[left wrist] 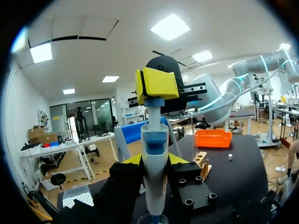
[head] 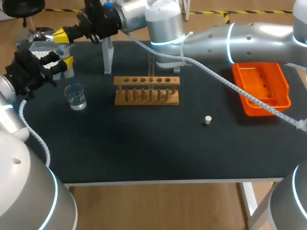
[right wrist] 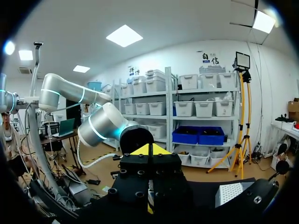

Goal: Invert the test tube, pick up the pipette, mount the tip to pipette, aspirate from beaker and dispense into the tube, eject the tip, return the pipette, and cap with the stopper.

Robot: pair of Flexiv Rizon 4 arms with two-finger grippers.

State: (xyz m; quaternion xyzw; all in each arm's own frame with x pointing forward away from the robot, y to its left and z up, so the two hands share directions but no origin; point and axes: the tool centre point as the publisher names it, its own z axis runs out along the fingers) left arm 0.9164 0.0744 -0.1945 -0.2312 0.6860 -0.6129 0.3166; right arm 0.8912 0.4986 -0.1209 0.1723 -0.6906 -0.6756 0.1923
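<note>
The beaker (head: 76, 99), pipette (head: 69, 72) seemingly in it, lies left of the rack (head: 147, 81), stopper (head: 207, 120) before, tray (head: 263, 79) right.

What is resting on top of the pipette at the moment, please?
The right pincer, its yellow tips together, sits on the pipette's top. It hides the very top end, so whether that is pressed down cannot be seen.

Orange bin (head: 261, 81) on black table (head: 144, 148), right side; wooden rack (head: 147, 98) near middle, well apart.
</note>
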